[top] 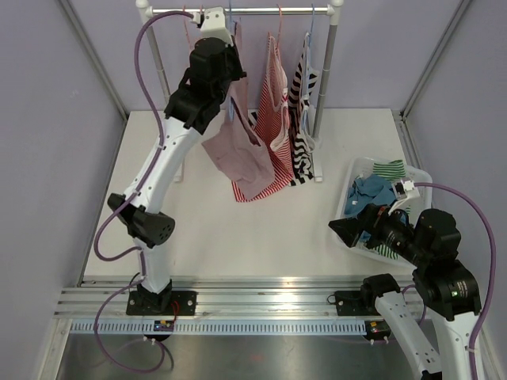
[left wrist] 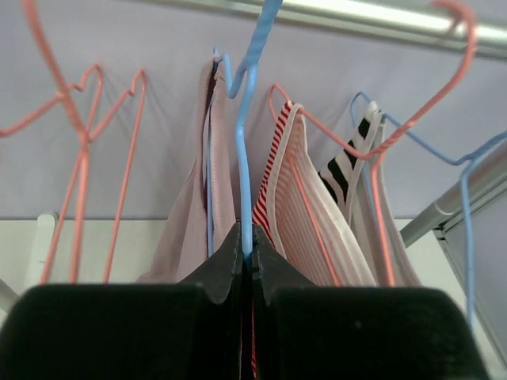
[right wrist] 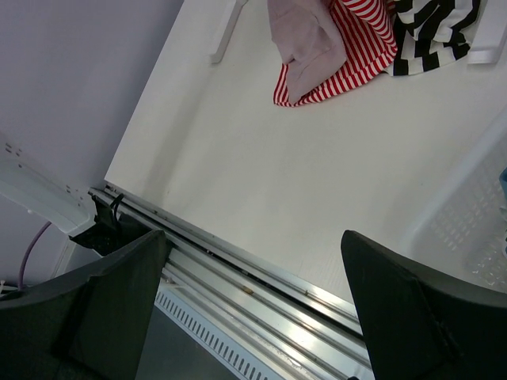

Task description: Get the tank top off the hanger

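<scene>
**Now: left claw pinched on the hanger wire, pink top hanging below**

Up at 12 o'clock on the table, the left claw (left wrist: 247, 265) is closed tight on the thin wire of a blue hanger (left wrist: 242, 158), its jaws meeting around the upright strand. Draped on that hanger is the pale pink tank top (top: 238, 154), at 11 o'clock of the claw in the wrist view, its body slanting down off the rail (top: 245, 10) in the top view.

The top looks light, limp and thin; it should slide and bunch, not hold a shape. The hanger is stiff but springy wire. A sound hold, I judge, is a strap or the fabric just under the shoulder, with the wire steadied.

Outward from there, at 3 o'clock of the pink one, hang a red-striped top (top: 273, 119) and a black-and-white top (top: 303, 134): three garments in all. Hangers: two blue, plus salmon ones whose overlapping bare wires I cannot count surely.

At 4 o'clock sits one basket (top: 356, 168) with clothes inside. Beside it the right claw (right wrist: 253, 237) is spread wide, holding nothing.
</scene>
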`<state>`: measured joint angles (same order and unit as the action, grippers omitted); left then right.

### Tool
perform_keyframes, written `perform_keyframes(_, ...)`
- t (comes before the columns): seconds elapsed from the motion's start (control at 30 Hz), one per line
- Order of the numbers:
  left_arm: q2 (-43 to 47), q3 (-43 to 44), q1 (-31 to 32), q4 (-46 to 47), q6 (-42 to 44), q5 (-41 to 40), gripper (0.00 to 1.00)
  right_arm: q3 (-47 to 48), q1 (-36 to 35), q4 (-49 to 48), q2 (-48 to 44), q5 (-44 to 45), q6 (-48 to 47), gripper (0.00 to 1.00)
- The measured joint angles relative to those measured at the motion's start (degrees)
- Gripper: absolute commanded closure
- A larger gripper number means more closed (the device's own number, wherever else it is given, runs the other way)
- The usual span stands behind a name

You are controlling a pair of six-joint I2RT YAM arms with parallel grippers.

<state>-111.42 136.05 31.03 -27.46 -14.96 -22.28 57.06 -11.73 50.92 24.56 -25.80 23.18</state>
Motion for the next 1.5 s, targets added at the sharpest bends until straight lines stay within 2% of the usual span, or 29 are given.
perform_keyframes(0.23,10.5,-5.6,0.0,-1.4,0.0,3.4,1.0,1.4,0.0,-0.3,1.3,-0.2,-0.2,0.01)
perform_keyframes(0.37,17.8,-12.7,0.0,-2.9,-0.4,7.9,1.0,4.2,0.0,-0.6,3.2,0.1,-1.2,0.01)
perform_keyframes(0.57,32.2,-28.0,0.2,-5.9,-1.5,16.5,1.0,10.8,0.0,-2.1,9.4,0.9,-4.0,0.0)
perform_keyframes(0.67,41.6,-36.5,1.1,-7.2,-2.1,20.1,1.0,9.9,0.0,-7.9,10.9,0.7,-0.7,0.0)
perform_keyframes(0.8,56.7,-50.2,2.5,-7.0,-3.6,25.1,1.0,3.3,0.0,-22.4,12.1,-6.4,8.3,0.01)
perform_keyframes(0.9,66.6,-58.6,2.6,-7.1,-5.2,29.2,1.0,-1.6,-0.5,-35.2,16.8,-12.3,15.3,0.0)
perform_keyframes(0.97,71.5,-63.1,2.6,-7.2,-6.1,32.3,1.0,-2.6,-3.3,-39.6,20.9,-12.5,17.1,0.01)
perform_keyframes(1.17,76.5,-73.4,2.6,-7.0,-8.8,39.5,1.0,-0.4,-22.8,-41.0,31.1,-0.7,13.2,0.01)
perform_keyframes(1.23,77.1,-76.2,2.7,-6.4,-10.1,40.8,1.0,0.9,-27.2,-41.4,34.0,4.3,11.7,0.0)
perform_keyframes(1.37,79.6,-81.3,2.7,-5.3,-12.6,41.8,1.0,5.0,-32.9,-41.6,40.8,15.2,8.8,0.01)
perform_keyframes(1.5,81.7,-82.6,2.7,-4.7,-14.2,41.7,1.0,7.6,-35.6,-41.2,45.6,23.6,6.5,0.05)
